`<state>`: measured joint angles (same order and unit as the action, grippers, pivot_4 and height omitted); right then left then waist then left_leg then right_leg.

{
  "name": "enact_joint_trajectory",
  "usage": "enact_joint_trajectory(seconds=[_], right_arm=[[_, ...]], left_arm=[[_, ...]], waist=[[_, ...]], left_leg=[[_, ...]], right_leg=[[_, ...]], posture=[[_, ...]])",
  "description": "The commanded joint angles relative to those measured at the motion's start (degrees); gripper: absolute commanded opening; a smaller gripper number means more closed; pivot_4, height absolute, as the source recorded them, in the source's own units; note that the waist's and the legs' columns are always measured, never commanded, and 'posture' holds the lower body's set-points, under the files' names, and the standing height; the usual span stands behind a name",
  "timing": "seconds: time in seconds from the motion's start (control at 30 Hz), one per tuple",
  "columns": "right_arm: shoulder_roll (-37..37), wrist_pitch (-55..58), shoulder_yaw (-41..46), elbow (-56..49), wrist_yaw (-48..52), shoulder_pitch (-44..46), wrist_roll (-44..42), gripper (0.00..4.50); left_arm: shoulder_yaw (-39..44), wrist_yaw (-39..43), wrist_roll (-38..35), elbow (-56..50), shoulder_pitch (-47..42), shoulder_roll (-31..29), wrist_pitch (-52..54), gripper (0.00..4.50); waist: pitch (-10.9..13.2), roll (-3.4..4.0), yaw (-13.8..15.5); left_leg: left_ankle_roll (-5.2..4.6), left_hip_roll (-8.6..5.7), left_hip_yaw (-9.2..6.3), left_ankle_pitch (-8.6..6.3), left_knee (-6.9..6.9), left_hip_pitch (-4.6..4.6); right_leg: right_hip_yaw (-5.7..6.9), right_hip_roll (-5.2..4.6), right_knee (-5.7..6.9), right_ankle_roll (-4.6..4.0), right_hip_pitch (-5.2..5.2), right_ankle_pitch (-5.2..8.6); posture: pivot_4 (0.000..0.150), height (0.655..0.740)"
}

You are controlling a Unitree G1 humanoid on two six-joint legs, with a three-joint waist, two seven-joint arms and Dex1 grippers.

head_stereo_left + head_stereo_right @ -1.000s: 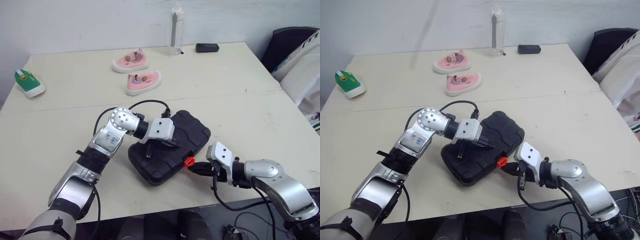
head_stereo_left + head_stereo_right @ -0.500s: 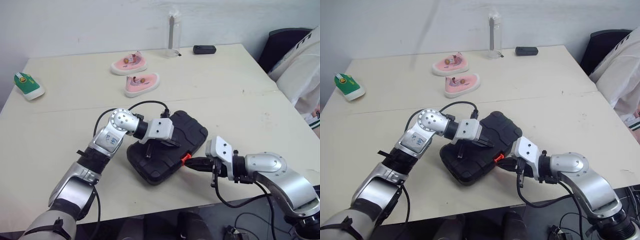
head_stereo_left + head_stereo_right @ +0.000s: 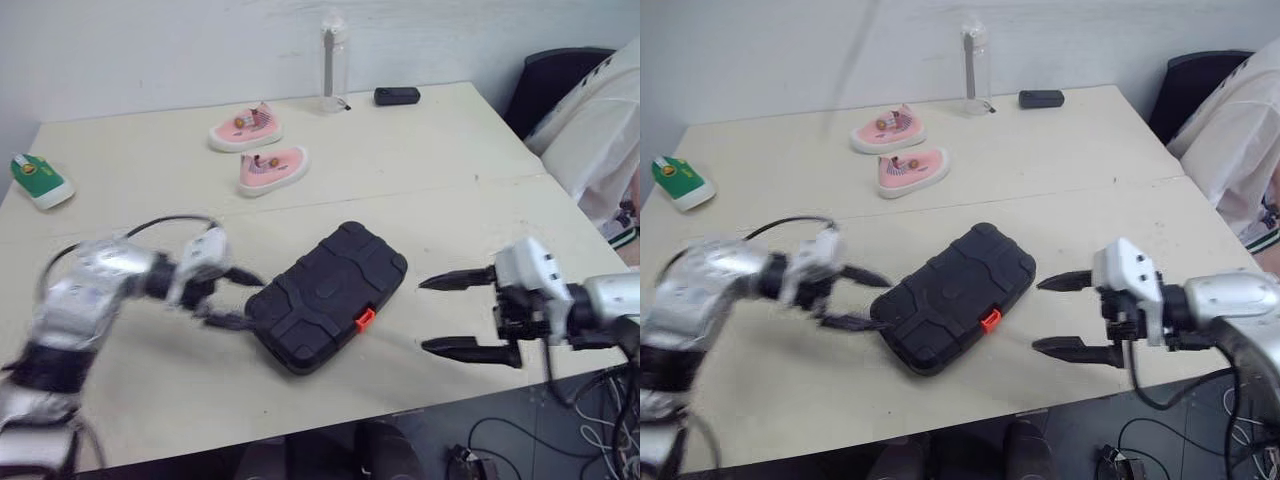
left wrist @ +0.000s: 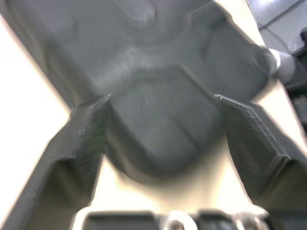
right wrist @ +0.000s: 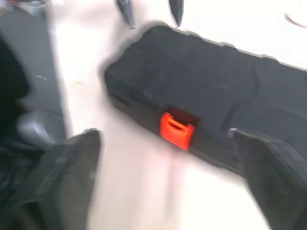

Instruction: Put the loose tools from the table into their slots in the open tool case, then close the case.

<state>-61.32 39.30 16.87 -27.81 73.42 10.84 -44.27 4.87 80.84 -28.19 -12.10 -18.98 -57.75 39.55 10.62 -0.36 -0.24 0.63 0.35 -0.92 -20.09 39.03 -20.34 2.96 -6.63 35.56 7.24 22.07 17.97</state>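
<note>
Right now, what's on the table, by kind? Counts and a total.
Black tool case, shut: 1
Pink shoes: 2
Green shoe: 1
Clear bottle: 1
Small black device: 1
Total: 6

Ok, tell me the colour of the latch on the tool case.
Orange-red latch, clearest in the right wrist view.

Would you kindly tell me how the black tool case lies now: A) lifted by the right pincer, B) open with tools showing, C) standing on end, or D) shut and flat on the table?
D: the tool case lies flat on the table, lid shut, with the right pincer open and apart from it.
</note>
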Motion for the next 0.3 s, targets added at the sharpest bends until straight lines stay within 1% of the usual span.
enact_joint_trajectory(seconds=[0.03, 0.1, 0.17, 0.23, 0.3], right_arm=[[-3.53, -2.08, 4.97, 4.34, 4.97, 1.41, -0.95, 4.5], [-4.14, -5.41, 5.23, 7.59, 5.71, 2.47, 1.46, 4.5], [-4.56, -8.01, 4.98, 10.78, 6.46, 3.41, 3.42, 4.5], [-5.13, -9.96, 4.61, 13.29, 8.16, 3.7, 4.61, 4.5], [-4.84, -11.32, 3.36, 15.5, 8.21, 5.24, 5.79, 4.5]], left_arm=[[17.43, 3.52, -8.04, -7.75, 8.05, -6.97, 8.49, 4.46], [27.3, 4.27, -9.03, -9.31, 15.31, -8.76, 12.89, 4.46], [36.09, 3.17, -10.31, -10.24, 20.34, -8.08, 16.8, 4.46], [41.86, 1.79, -9.92, -11.33, 24.48, -6.52, 17.3, 4.46], [44.61, 1.42, -8.28, -12.23, 28.39, -5.17, 14.82, 4.46]], waist=[[0.21, -0.01, 0.28], [0.27, 0.1, 0.5], [0.38, 0.29, 0.52], [0.48, 0.41, 0.53], [0.52, 0.47, 0.41]], left_leg=[[-0.01, -0.02, 0.0, -0.02, 0.01, -0.02], [-0.01, -0.1, -0.13, -0.04, 0.01, -0.02], [-0.04, -0.2, -0.15, -0.08, -0.01, 0.0], [-0.06, -0.34, -0.16, -0.09, -0.03, -0.01], [-0.11, -0.4, -0.07, -0.12, -0.05, -0.02]], right_leg=[[-0.01, -0.07, -0.14, -0.02, 0.01, 0.01], [-0.05, -0.23, -0.34, -0.05, -0.07, 0.02], [-0.08, -0.77, -0.44, -0.08, -0.15, 0.04], [0.01, -0.82, -0.43, -0.08, -0.13, 0.04], [0.09, -0.81, -0.43, -0.07, -0.1, 0.04]], posture=[[0.15, 0.7269], [0.15, 0.7269], [0.15, 0.7269], [0.15, 0.7269], [0.15, 0.7269]])
